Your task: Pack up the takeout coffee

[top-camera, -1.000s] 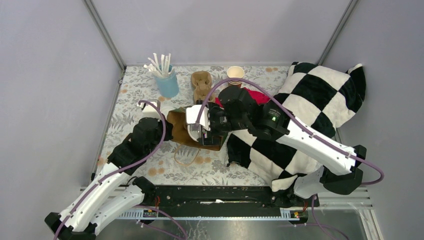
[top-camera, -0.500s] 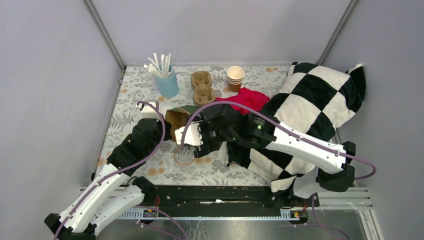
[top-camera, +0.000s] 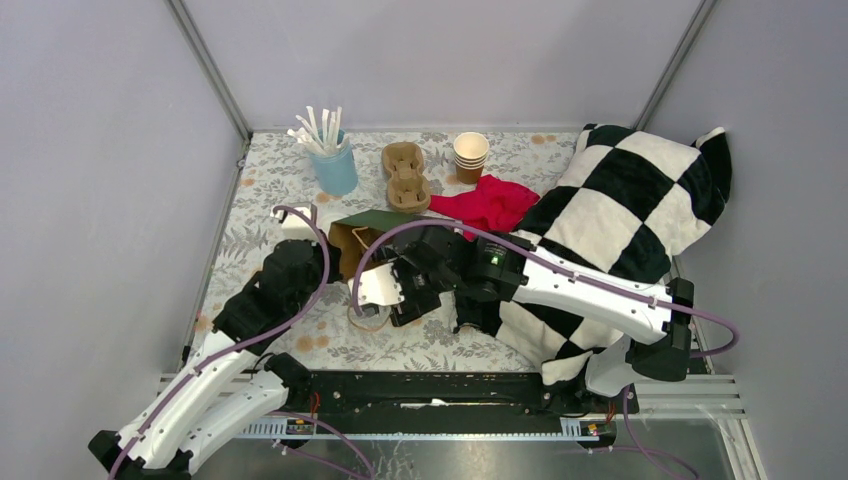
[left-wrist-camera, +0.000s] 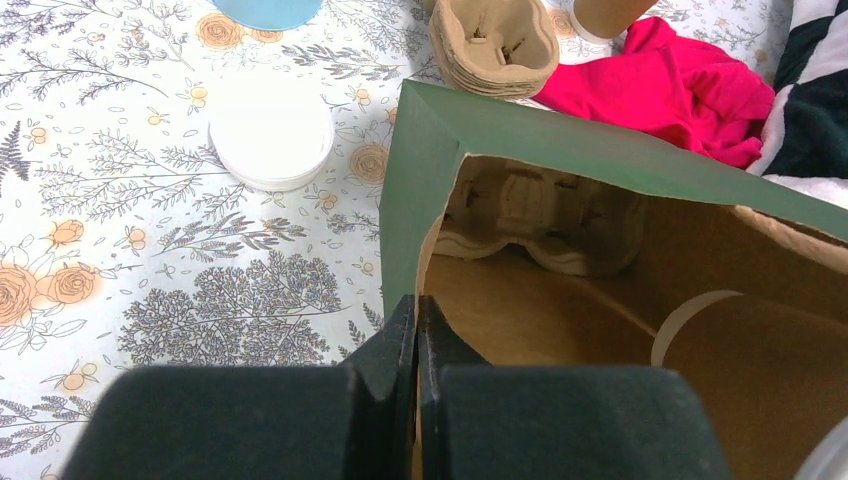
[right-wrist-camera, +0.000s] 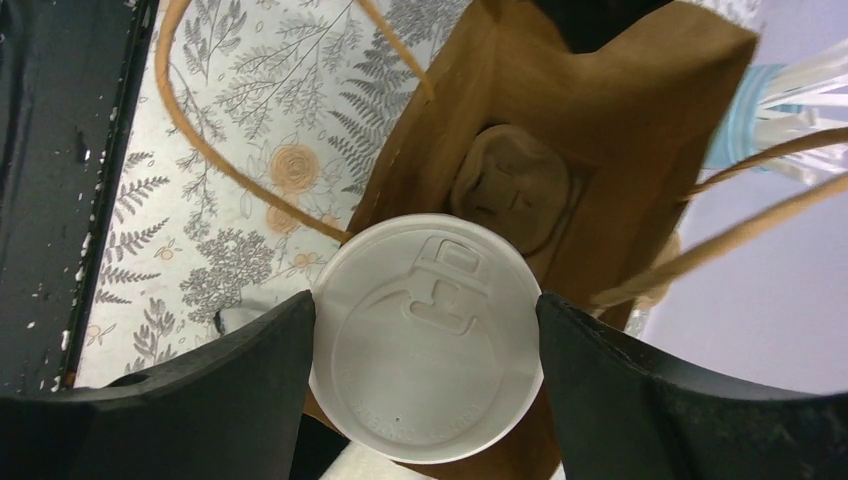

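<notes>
The right tool (right-wrist-camera: 425,368) grips the takeout coffee (right-wrist-camera: 430,335) between its fingers at the mouth of the paper bag (left-wrist-camera: 560,150), possibly just outside it. The left tool (left-wrist-camera: 415,340) pinches the bag's rim tight. A cup carrier (left-wrist-camera: 540,215) sits deep inside.

White-shelled, black-jointed left arm (top-camera: 200,375) and right arm (top-camera: 590,288) carry looping purple cables (top-camera: 322,240). Left gripper (left-wrist-camera: 415,340) and right gripper (right-wrist-camera: 425,335) are matte black. A small green light (top-camera: 492,259) marks the right arm.

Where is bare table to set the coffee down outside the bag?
Bare tablecloth runs along the near edge, in front of the paper bag; another patch lies left of the blue straw cup. The checkered pillow and red cloth crowd the right.
</notes>
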Available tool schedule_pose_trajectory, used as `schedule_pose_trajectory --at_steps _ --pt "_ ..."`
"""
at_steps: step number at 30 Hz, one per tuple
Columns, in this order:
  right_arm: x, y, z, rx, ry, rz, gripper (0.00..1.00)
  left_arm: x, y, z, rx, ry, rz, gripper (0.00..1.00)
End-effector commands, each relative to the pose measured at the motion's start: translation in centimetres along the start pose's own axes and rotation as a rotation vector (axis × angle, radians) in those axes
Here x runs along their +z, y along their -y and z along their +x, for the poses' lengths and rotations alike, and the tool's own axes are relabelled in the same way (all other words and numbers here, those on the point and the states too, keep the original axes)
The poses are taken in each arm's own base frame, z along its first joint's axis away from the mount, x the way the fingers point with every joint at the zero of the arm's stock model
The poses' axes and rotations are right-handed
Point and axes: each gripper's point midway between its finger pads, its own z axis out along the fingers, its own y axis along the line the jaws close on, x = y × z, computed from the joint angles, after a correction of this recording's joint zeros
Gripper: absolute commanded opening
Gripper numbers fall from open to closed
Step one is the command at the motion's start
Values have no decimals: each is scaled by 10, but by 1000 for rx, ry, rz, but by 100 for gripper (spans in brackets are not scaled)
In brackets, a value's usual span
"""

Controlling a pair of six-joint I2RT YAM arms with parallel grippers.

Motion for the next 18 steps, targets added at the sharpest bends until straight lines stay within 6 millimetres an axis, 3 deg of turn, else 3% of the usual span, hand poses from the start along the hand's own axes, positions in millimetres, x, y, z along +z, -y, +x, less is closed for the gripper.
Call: schedule_pose_trajectory --at_steps 1,11,18 --pt "-14 -2 -9 32 51 17 62 1 6 -6 1 21 23 0" --pt "-41 -3 -9 63 101 77 61 3 7 -10 20 3 10 0" --pt "-24 -2 -9 -5 96 63 61 2 10 -9 6 -10 20 0"
